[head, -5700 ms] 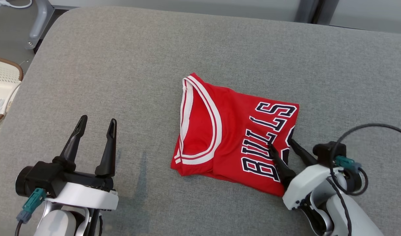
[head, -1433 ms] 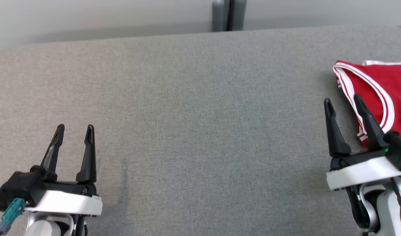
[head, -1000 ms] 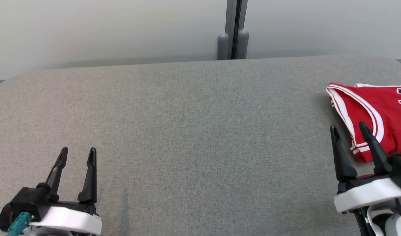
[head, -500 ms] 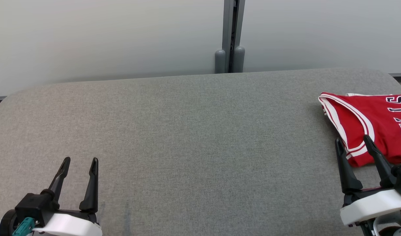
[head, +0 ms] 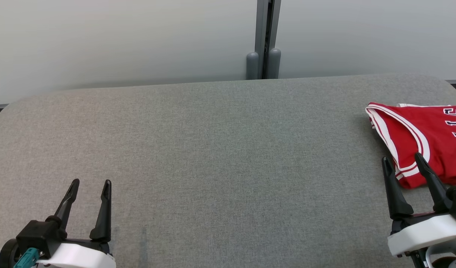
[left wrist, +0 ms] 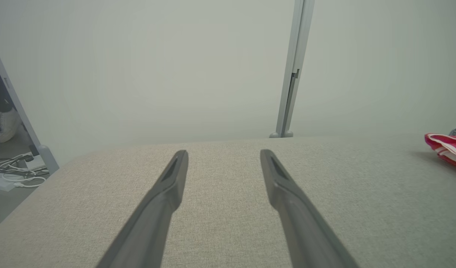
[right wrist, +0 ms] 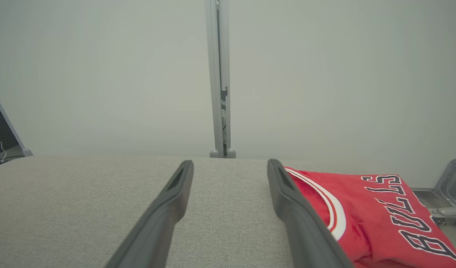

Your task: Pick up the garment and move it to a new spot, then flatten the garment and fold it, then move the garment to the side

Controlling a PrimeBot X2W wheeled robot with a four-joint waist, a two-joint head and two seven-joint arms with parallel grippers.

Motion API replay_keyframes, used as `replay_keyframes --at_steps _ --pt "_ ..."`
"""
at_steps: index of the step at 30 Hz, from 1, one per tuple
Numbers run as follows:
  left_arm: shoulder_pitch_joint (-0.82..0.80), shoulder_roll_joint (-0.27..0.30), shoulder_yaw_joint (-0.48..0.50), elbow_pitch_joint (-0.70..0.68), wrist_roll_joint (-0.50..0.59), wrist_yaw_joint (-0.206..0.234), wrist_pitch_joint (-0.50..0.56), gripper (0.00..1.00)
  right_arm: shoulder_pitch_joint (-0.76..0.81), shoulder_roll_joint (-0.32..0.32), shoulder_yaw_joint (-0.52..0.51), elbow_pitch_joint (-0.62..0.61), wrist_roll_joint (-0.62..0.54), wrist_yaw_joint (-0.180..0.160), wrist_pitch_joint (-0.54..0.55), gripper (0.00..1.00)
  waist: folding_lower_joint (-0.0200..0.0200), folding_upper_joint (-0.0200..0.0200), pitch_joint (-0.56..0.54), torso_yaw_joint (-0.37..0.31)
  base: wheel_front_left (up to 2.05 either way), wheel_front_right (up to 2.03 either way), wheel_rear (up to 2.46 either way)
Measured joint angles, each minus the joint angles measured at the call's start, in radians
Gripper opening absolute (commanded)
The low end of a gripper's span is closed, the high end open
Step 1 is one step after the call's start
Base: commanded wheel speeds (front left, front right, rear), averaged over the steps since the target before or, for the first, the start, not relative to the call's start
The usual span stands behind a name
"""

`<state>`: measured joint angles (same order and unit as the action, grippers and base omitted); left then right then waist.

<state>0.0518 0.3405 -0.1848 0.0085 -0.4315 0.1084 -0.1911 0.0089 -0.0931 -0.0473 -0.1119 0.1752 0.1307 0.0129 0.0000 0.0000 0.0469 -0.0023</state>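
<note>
Since the jersey (head: 433,141) lies folded at the surface's (head: 213,149) right end, just beyond the right hand (head: 401,158), expect light, limp, slightly slick cloth; pinch all layers at the white-trimmed edge. Both hands empty, fingers spread; left hand (head: 92,182) well apart from it.

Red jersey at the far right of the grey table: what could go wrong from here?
The folded jersey lies near the right end of the table; a nudge might slide it off. The open right gripper has a finger close by its striped edge; moving carelessly could snag and undo the fold.
</note>
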Motion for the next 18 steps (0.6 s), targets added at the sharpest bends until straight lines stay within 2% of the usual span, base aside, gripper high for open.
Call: replay_keyframes --at_steps 18 --pt "0.0 0.007 -0.007 -0.002 -0.004 0.01 -0.003 1.0 0.001 0.006 -0.003 0.001 0.004 0.0 0.0 1.0 0.0 0.0 -0.006 -0.007 0.0 0.0 0.0"
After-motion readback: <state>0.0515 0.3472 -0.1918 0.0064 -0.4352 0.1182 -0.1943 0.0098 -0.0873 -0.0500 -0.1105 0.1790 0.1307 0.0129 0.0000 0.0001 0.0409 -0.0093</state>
